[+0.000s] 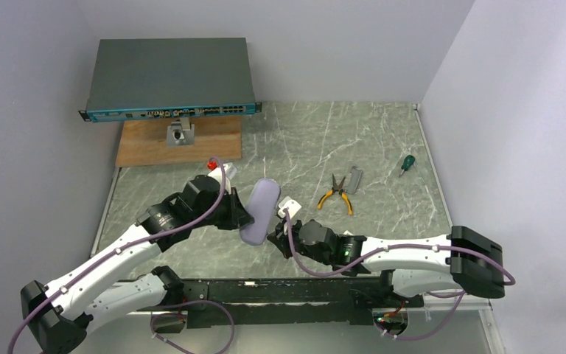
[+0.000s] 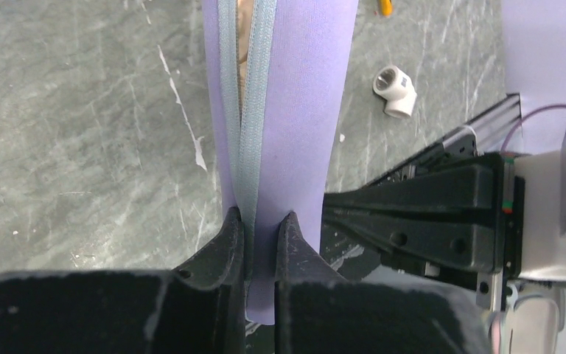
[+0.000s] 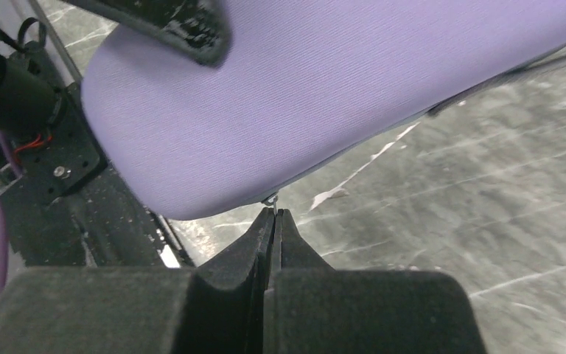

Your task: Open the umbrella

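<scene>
The stone-patterned table (image 1: 383,133) is walled in white on its left, back and right sides. Along the back left a flat network box (image 1: 169,77) sits over a wooden board (image 1: 147,144). The middle and the right of the table are mostly bare, apart from yellow-handled pliers (image 1: 337,196) and, nearer the right wall, a green screwdriver (image 1: 407,164). A lavender case (image 1: 259,209) is held up off the table between the two arms, near the front edge. Its near end stops short of the black front rail, and a white pipe elbow (image 1: 289,205) sits just beside its right side. The left gripper (image 2: 260,221) comes in from the left with its fingers almost together. They pinch the thin edge of the case right beside the grey zip tape, one finger on either side of the shell's rim. The right gripper (image 3: 275,214) reaches in from the right under the rounded end of the case. Its jaws are pressed fully together on the small metal zip pull (image 3: 270,200) hanging at the seam. In the left wrist view the zip stands slightly parted. Through the narrow gap shows a strip of beige fabric, the umbrella (image 2: 245,37), lying folded inside the case. The rest of it is hidden by the shells.
</scene>
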